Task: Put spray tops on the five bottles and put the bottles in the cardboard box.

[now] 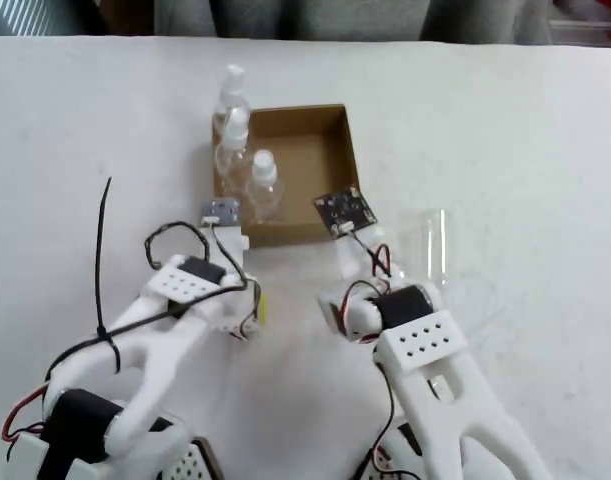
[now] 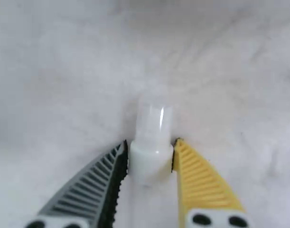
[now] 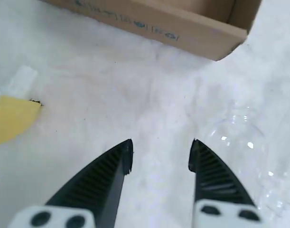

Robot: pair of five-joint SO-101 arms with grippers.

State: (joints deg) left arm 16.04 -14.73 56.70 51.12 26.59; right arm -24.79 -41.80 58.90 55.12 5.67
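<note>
Left gripper (image 2: 150,151) clenched on spray top (image 2: 153,121) — light, slick, likely rigid; hold at collar. Right gripper (image 3: 160,151) spread, empty.

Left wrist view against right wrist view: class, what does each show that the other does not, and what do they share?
Left wrist only: the grey finger and the full grip of the left gripper on the spray top. Right wrist only: the open right gripper, the cardboard box, a clear bottle on the table. Both: the white table and the left gripper's yellow finger.
</note>
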